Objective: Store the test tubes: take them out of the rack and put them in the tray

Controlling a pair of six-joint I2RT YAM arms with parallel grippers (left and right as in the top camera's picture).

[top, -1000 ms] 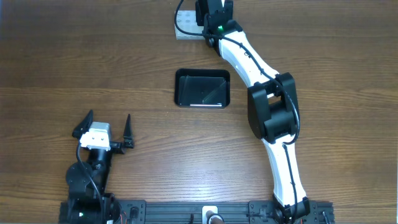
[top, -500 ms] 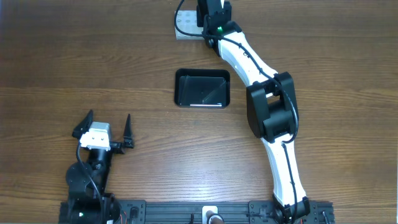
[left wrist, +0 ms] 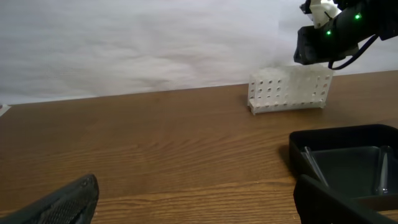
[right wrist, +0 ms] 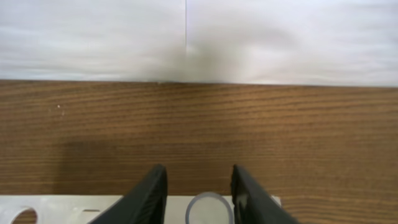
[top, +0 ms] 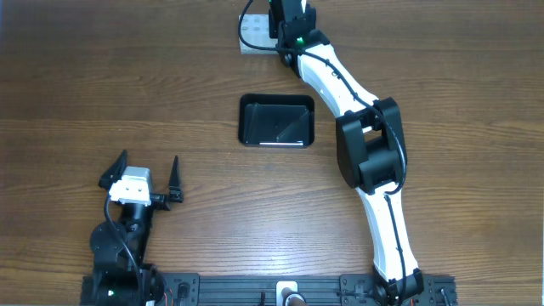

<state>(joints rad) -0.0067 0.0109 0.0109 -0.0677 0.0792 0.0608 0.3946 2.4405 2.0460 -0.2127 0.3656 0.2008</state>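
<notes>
Two arms stand at the near edge of the wooden table [top: 102,76], and only the right one is stretched out. Its long white body runs past the right side of the black tray [top: 277,99] to the far edge, where the white rack [top: 253,36] stands close to the pale wall. The right gripper [right wrist: 199,169] hangs straight over the rack's right end. Its fingers are parted on either side of the round rim of a test tube [right wrist: 209,208] that sits upright in the rack. A sliver of gap shows on one side, so nothing is clenched. The tray lies mid-table, well apart from the rack on its near side, with clear tubes [left wrist: 311,165] lying flat inside. Bare wood spreads wide to the left and right of it. The left gripper [top: 147,158] rests at the near left, spread open and holding nothing, well apart from the tray.
</notes>
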